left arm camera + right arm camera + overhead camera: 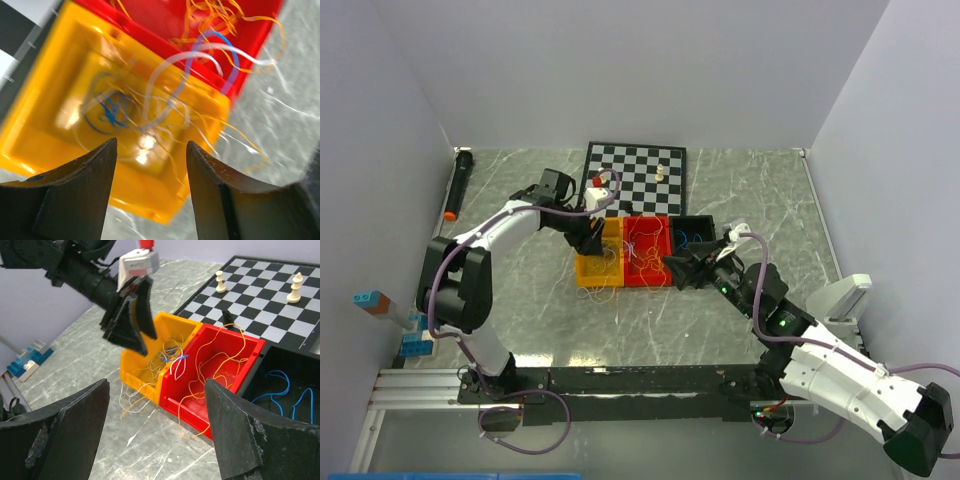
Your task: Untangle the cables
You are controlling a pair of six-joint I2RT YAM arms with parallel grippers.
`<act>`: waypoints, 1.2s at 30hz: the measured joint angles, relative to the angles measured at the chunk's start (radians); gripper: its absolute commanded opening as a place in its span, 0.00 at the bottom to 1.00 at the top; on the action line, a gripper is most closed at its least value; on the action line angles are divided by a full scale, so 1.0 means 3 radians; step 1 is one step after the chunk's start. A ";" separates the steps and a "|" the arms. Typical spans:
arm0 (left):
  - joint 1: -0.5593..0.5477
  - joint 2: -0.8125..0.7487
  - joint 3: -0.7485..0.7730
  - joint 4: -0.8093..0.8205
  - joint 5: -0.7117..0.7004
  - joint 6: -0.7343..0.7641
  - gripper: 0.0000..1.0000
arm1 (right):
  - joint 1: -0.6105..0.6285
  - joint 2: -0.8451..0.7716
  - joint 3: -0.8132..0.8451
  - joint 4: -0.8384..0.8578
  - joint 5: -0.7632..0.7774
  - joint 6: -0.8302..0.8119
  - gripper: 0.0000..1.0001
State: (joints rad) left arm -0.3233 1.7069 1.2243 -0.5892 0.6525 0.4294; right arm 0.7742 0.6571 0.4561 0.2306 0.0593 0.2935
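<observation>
Cables [176, 365] seemingly overhang yellow bin [134, 374] rim.

**Robot lab, enclosed test cell**

Plain pale wall panels [620, 70] box in a grey marble-look tabletop [520, 320]. White-and-black left robot arm [505, 225] and right robot arm [840, 375] are bolted to a silver metal rail [420, 385] at the near edge, with purple hoses [555, 420] trailing. Staged props: black-and-white chessboard [635, 165]; yellow plastic bin [590, 270], red plastic bin [647, 281] and black plastic bin [692, 222] in a row; blue toy bricks [417, 346]; black marker with orange tip [458, 185].
</observation>
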 measured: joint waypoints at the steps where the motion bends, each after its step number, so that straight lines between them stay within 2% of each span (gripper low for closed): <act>1: -0.0004 0.0022 0.0013 0.0053 -0.0015 0.0015 0.62 | 0.0000 0.0008 0.0000 0.0000 -0.0010 0.0000 0.82; 9: -0.0134 0.0259 0.0069 0.0374 -0.0097 0.0257 0.62 | 0.0000 0.0089 0.0000 0.0001 -0.0120 0.0005 0.81; 12: -0.0219 0.0315 0.0069 0.0387 -0.0098 0.0432 0.44 | 0.0000 0.0109 0.0001 -0.0001 -0.0149 0.0005 0.81; 16: -0.0258 0.0378 0.0090 0.0379 -0.0070 0.0608 0.07 | 0.0000 0.0111 0.0010 -0.0009 -0.0153 0.0005 0.80; 17: -0.0258 0.0409 0.0102 0.0370 -0.0056 0.0668 0.01 | 0.0000 0.0111 0.0014 -0.0020 -0.0153 0.0006 0.80; 23: -0.0256 0.0446 0.0128 0.0298 0.0055 0.0815 0.01 | 0.0000 0.0099 0.0046 -0.0093 -0.0153 0.0013 0.78; 28: -0.0258 0.0248 0.0219 0.0055 0.0164 0.0801 0.01 | 0.0000 0.0042 0.0056 -0.0123 -0.0149 0.0011 0.77; 36: -0.0340 -0.0692 0.0528 -0.0427 0.0456 0.0788 0.01 | 0.0000 0.0009 0.0056 -0.0128 -0.0144 0.0001 0.77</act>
State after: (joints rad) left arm -0.4252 1.4994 1.3827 -0.7174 0.7895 0.6659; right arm 0.7742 0.6598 0.4728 0.1921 0.0162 0.2939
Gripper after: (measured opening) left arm 0.024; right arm 0.769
